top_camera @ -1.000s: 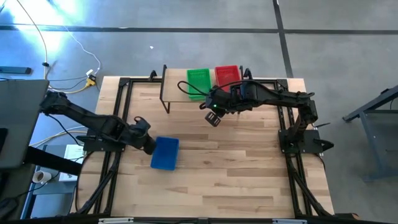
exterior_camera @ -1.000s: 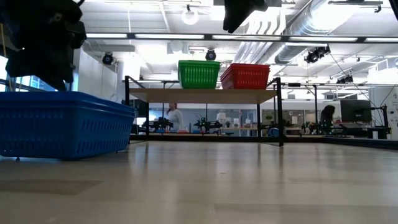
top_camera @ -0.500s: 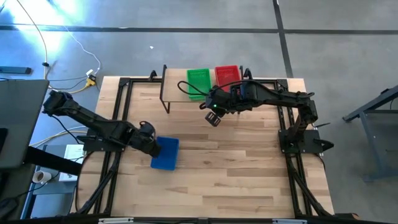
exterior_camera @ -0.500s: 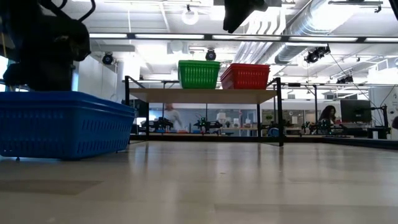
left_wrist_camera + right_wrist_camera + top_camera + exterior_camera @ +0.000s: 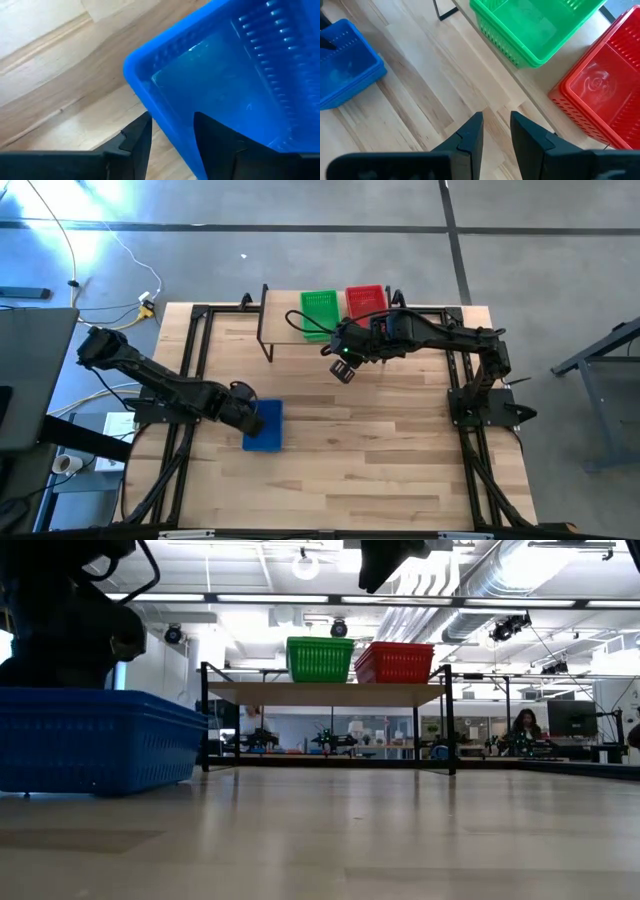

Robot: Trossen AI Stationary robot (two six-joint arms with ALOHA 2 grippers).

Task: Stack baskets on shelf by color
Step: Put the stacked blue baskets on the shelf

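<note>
Baskets first: a green basket [image 5: 319, 310] and a red basket [image 5: 365, 301] sit side by side on the shelf [image 5: 275, 308] at the far edge of the table [image 5: 380, 450], green toward the middle of the plank, red on the right end, the two just beside each other. The left part of the plank is bare wood. A blue basket [image 5: 264, 425] rests on the table well apart from the shelf, toward the left side.

The left gripper [image 5: 172, 135] is down at that blue basket's rim, fingers spread and straddling the wall, one finger outside over the table and the other inside the basket. It's not squeezing anything, just parted around the wall.

The right gripper [image 5: 343, 370] hangs above the table just in front of the shelf, below the green basket in the high view. Its fingers [image 5: 470, 137] are slightly apart with bare table between them, holding nothing.
</note>
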